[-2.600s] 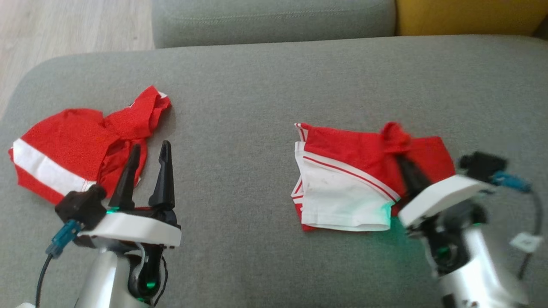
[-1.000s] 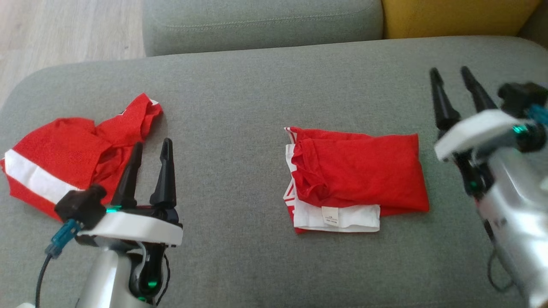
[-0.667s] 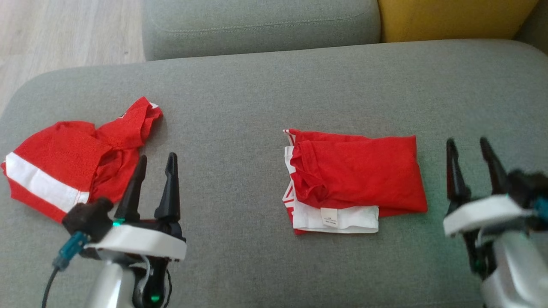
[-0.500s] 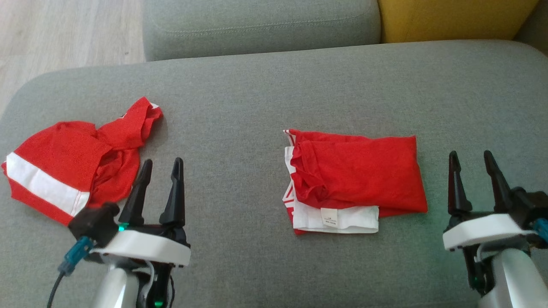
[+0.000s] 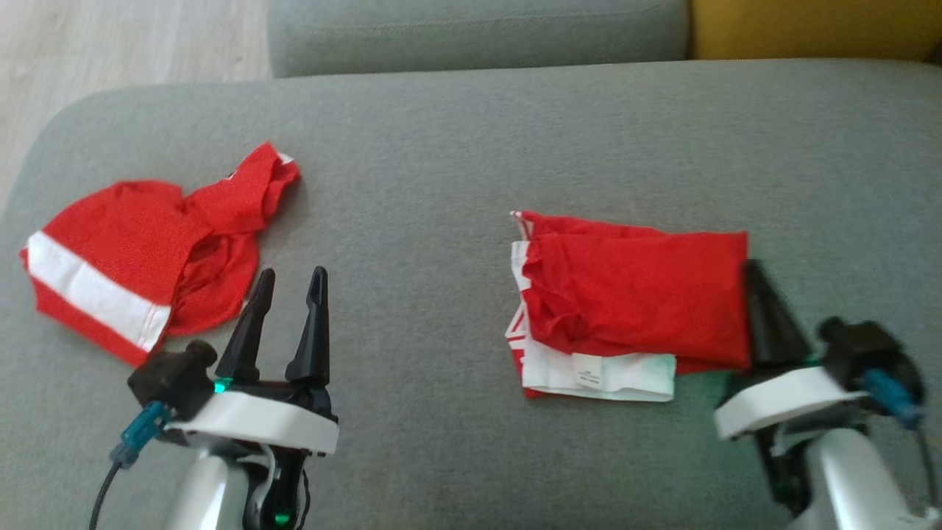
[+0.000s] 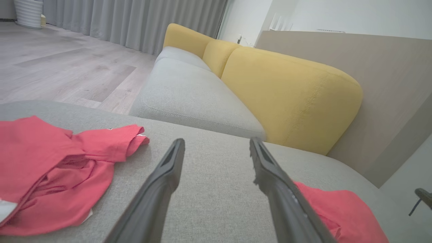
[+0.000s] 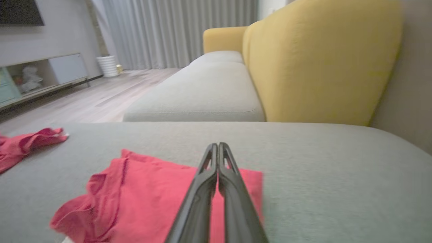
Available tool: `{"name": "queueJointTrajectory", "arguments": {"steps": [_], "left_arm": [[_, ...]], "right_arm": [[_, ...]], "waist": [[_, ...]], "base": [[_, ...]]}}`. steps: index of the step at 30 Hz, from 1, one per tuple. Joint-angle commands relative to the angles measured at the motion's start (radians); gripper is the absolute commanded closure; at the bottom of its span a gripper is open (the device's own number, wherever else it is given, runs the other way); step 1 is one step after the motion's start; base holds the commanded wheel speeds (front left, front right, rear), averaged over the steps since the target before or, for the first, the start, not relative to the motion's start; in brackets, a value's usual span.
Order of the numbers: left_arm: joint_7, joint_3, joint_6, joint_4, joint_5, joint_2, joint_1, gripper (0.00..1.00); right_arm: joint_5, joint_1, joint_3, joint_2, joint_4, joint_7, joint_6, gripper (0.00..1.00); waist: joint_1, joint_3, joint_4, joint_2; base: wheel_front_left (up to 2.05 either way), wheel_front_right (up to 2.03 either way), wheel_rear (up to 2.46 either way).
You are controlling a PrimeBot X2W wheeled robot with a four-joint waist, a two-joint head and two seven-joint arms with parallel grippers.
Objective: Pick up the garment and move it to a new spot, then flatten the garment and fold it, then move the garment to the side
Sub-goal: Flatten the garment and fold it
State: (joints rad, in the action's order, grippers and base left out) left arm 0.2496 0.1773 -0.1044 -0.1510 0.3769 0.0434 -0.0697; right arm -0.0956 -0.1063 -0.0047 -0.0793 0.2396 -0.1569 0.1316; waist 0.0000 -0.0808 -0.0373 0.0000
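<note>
The right end effector is closed on nothing, its fingers pressed together low at the right edge of the folded red garment, which lies mid-cushion. Blur makes contact hard to judge. A sideways shove from there could bunch or unfold the layers, since the grey cushion looks like grippy weave. The left end effector stands open near a second, crumpled red garment. Beyond are yellow backrests, a wood floor and grey curtains.
</note>
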Motion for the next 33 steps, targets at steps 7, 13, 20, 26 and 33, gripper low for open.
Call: {"name": "queueJointTrajectory", "arguments": {"steps": [7, 13, 20, 26, 33], "left_arm": [[0.012, -0.016, 0.0, 0.014, 0.022, 0.007, -0.067, 0.0], [0.012, -0.013, 0.0, 0.008, 0.025, 0.007, -0.081, 0.0], [0.012, -0.019, 0.004, 0.015, 0.031, 0.007, -0.089, 0.0], [0.012, -0.019, 0.004, 0.013, 0.034, 0.007, -0.088, 0.0], [0.012, -0.015, 0.009, 0.01, 0.039, 0.007, -0.088, 0.0]], "right_arm": [[-0.025, -0.032, 0.181, 0.014, 0.042, 0.025, -0.001, 1.0], [-0.031, -0.088, 0.213, 0.021, 0.195, 0.027, -0.001, 1.0], [-0.034, -0.156, 0.189, 0.026, 0.353, -0.008, -0.001, 1.0], [-0.074, -0.202, 0.267, 0.028, 0.4, -0.044, -0.001, 1.0], [-0.147, -0.224, 0.392, 0.029, 0.42, -0.045, -0.001, 1.0]], "waist": [[0.0, -0.043, -0.09, 0.0], [0.0, -0.063, -0.15, 0.0], [0.0, -0.078, -0.202, 0.0], [0.0, -0.081, -0.215, 0.0], [0.0, -0.073, -0.213, 0.0]], "base": [[0.0, 0.0, 0.0], [0.0, 0.0, 0.0], [0.0, 0.0, 0.0], [0.0, 0.0, 0.0], [0.0, 0.0, 0.0]]}}
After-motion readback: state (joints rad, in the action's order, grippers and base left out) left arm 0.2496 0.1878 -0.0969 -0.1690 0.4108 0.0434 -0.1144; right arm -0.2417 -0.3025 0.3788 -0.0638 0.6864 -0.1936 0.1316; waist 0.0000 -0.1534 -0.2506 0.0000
